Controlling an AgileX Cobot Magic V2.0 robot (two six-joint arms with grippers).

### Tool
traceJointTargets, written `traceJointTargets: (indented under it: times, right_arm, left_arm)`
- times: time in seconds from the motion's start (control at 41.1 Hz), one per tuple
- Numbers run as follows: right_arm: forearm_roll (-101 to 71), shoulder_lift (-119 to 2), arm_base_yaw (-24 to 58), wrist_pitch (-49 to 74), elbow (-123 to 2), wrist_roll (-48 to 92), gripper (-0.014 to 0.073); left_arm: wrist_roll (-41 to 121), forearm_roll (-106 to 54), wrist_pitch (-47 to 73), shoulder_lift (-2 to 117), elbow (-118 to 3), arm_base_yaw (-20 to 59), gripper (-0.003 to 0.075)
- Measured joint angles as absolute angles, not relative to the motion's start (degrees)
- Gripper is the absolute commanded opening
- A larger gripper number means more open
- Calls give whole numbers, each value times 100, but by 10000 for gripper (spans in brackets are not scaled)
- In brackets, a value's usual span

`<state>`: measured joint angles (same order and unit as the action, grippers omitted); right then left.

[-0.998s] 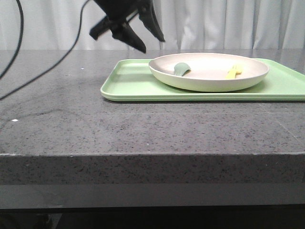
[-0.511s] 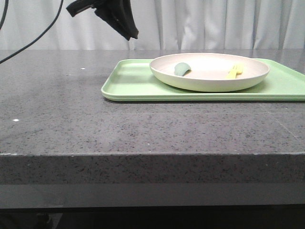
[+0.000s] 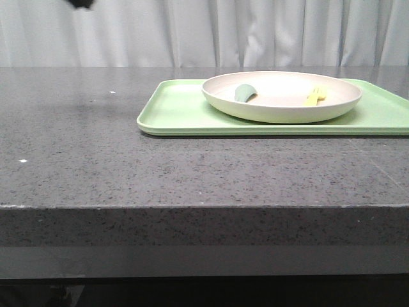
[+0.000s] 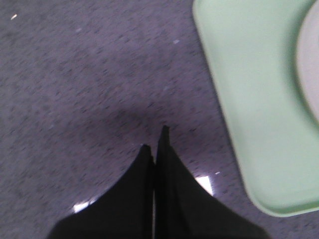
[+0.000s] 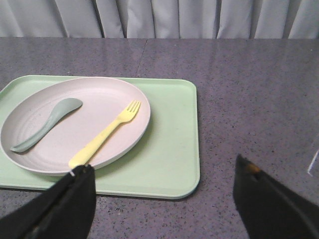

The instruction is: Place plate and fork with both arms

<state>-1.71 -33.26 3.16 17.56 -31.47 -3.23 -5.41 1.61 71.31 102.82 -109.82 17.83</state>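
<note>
Resting inside the plate, the fork lay with its tines pointing toward the curtain and its handle end at the near rim, just above my right hand's fingertip in the right wrist view. Beside it in the same dish lay a small sage-green spoon, apart from the fork and angled much the same way. The plate sat on a light-green tray, near the middle of it, leaving a bare strip of tray at either end. The tray itself lay flat on the dark speckled surface.

My right hand was spread wide and gripped nothing, its two dark fingers far apart, hovering over the near edge of the tray.

My left hand was clenched, its fingertips pressed together with nothing between them, above bare surface beside the rounded corner of the tray; a sliver of the plate's rim showed at the frame edge. From the front, only a dark scrap of that arm showed at the upper border.
</note>
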Motion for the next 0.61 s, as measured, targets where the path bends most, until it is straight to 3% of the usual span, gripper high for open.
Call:
traceJointTargets:
  times: [0.219,0.608]
  right_arm:
    - [-171,-3326,316,1756,-3147,-323,591]
    - [-171,-3326,316,1756,-3147,-323,591]
  left_arm:
    - [-623,264,5916,8980,-8752,1166,-18]
    - [-681,347,2438,6033,-4931,574,-18]
